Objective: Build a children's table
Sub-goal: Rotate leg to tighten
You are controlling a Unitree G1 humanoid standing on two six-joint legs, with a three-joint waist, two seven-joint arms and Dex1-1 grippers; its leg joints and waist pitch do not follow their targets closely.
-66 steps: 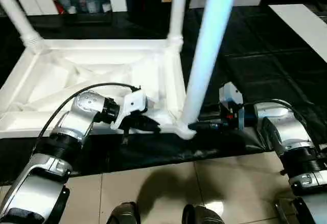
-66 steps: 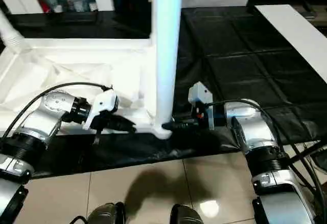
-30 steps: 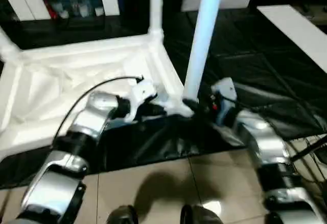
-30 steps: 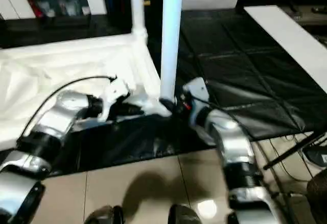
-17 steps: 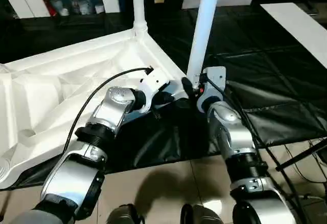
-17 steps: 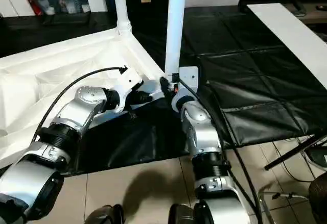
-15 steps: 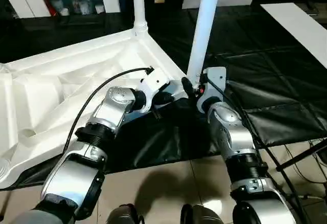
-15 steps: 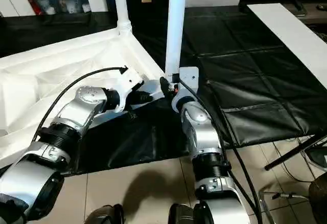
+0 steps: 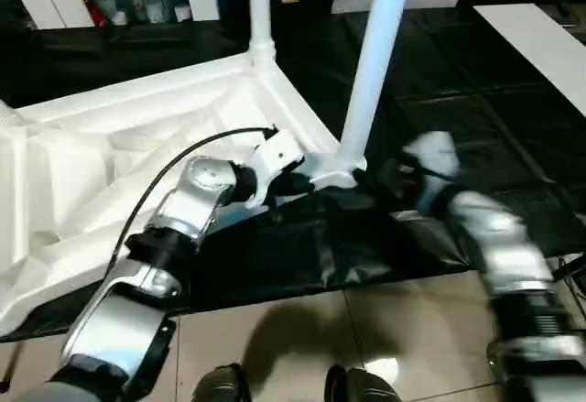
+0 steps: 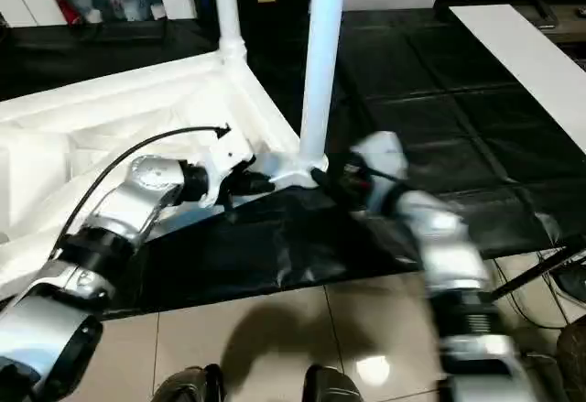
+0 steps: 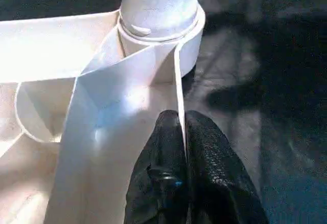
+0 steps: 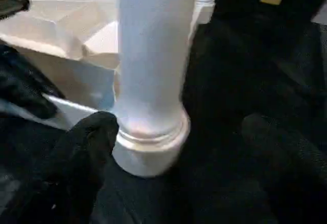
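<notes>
On the black worktop the children's table lies upside down, its near-corner leg standing upright in its socket. Half a second ago the right tool was tight against that leg's base; now its fingers are spread wide and the arm has swung off to the right. The left tool stays pressed together, pinching the tabletop's rim. I take it that this leg is seated.
</notes>
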